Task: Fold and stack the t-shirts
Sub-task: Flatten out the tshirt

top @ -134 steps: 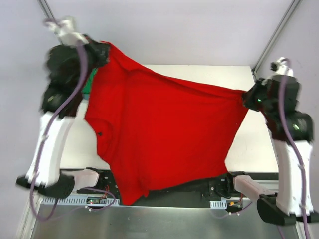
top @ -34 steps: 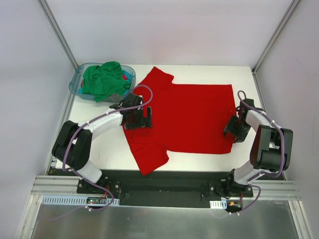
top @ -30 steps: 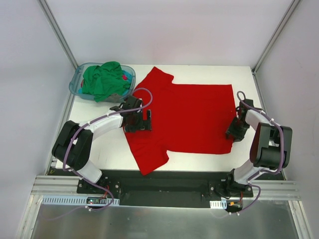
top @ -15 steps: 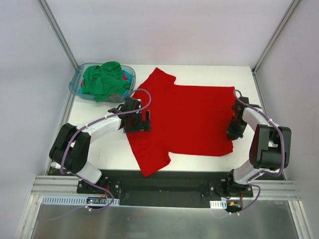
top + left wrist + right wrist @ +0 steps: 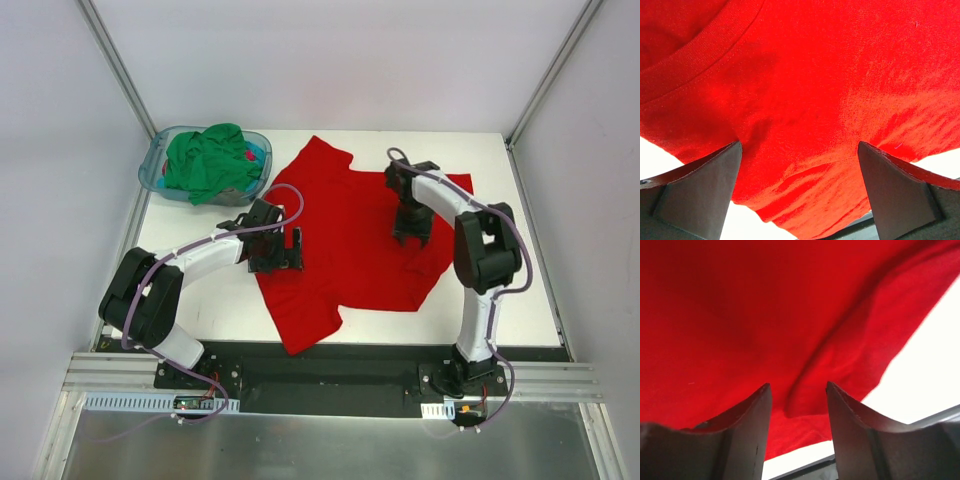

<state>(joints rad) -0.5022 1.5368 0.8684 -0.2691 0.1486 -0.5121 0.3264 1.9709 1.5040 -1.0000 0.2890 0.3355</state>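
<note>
A red t-shirt lies spread on the white table, its right side doubled over toward the middle. My left gripper rests on the shirt's left part near the collar, jaws wide apart with flat red cloth under them. My right gripper stands over the folded-over right part. In the right wrist view its fingers are apart, with nothing pinched, above a raised crease in the fabric. More t-shirts, green ones, are heaped in a basket.
A clear blue basket sits at the back left corner. Bare white table shows right of the shirt, and more to the front left. Metal frame posts stand at the back corners.
My right arm has swept from the shirt's right edge toward the middle, carrying that side over into a fold, and its jaws have parted. The left gripper has come down and opened wide.
</note>
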